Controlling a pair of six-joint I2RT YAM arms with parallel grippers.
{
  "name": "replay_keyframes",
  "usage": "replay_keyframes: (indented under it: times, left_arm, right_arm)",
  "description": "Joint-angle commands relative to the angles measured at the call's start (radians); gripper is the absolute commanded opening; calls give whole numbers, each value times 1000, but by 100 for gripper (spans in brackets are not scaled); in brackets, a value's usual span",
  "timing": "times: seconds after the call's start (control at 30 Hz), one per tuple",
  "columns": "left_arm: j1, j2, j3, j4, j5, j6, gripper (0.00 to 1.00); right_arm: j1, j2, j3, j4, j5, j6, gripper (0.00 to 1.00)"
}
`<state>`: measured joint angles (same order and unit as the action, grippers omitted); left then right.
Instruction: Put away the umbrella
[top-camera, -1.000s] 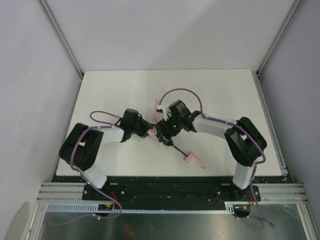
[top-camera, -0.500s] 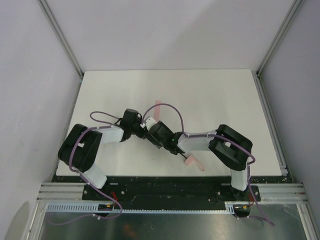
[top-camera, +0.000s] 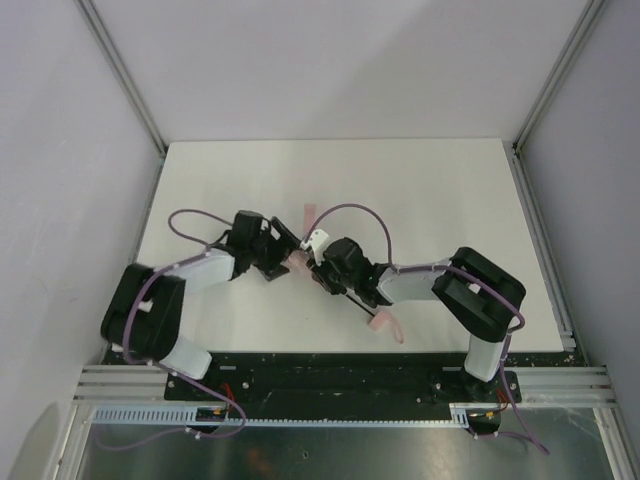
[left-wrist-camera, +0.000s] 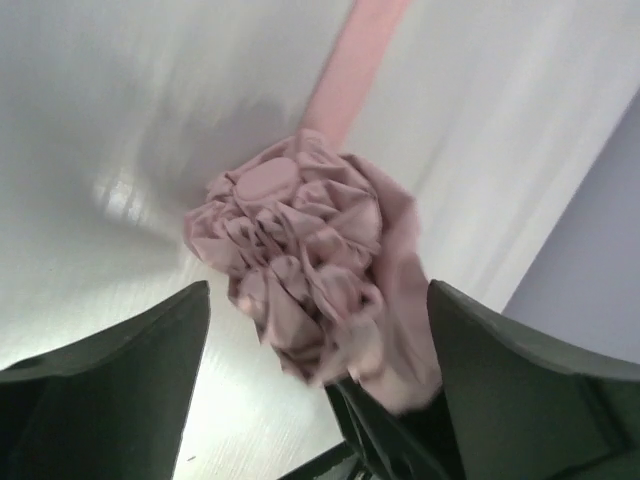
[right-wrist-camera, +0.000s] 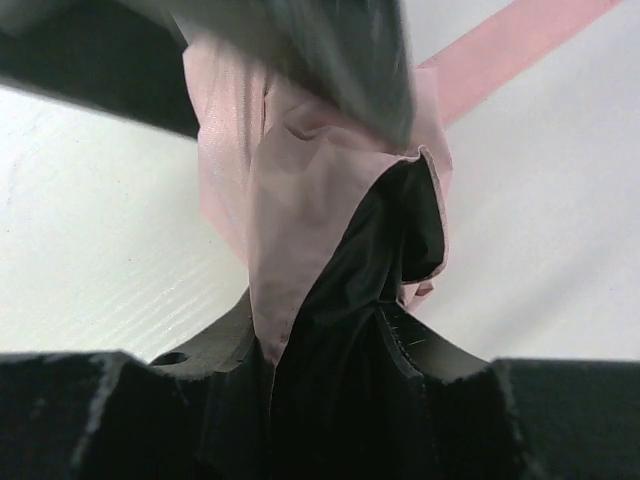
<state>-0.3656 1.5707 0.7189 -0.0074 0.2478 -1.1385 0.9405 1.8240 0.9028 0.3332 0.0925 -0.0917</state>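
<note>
The umbrella (top-camera: 300, 260) lies mid-table with its pale pink canopy bunched up between the two grippers. Its thin black shaft (top-camera: 358, 305) runs down-right to the small pink handle (top-camera: 380, 322). My left gripper (top-camera: 283, 256) stands open around the canopy's top end (left-wrist-camera: 300, 270). The left finger (left-wrist-camera: 110, 390) is clear of the fabric and the right finger (left-wrist-camera: 530, 400) is beside it. My right gripper (top-camera: 326, 270) is shut on the umbrella's pink and black folds (right-wrist-camera: 330, 250). The pink closure strap (top-camera: 308, 214) trails toward the back of the table.
The white table (top-camera: 430, 190) is enclosed by grey walls on three sides, with metal posts at the back corners. The two arms meet over the middle, cables looping above them. The handle's wrist loop (top-camera: 397, 334) lies close to the table's near edge.
The left gripper has opened and let go of the canopy, its arm shifted slightly left. The right gripper moved in from the right and closed on the canopy.
</note>
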Motion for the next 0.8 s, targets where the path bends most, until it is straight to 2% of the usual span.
replay_keyframes:
  times: [0.0, 0.17, 0.27, 0.37, 0.5, 0.63, 0.77]
  left_arm:
    - [79, -215, -12, -61, 72, 210, 96]
    - [196, -368, -104, -101, 145, 210, 97]
    - [260, -370, -127, -103, 205, 192, 93]
    - [285, -276, -73, -103, 274, 207, 83]
    - [278, -83, 24, -104, 352, 195, 87]
    - [216, 25, 18, -100, 353, 138, 92]
    - [157, 108, -26, -38, 412, 35, 97]
  right_arm:
    - [-20, 19, -81, -89, -150, -24, 0]
    - [-71, -34, -86, -105, -239, -6, 0]
    - [-94, -86, -94, -98, -303, -3, 0]
    - [-105, -131, -97, -104, -354, -28, 0]
    - [-131, -167, -99, -113, -412, -33, 0]
    - [-165, -196, -99, -85, -436, 15, 0]
    - [-189, -233, -100, -67, -455, 32, 0]
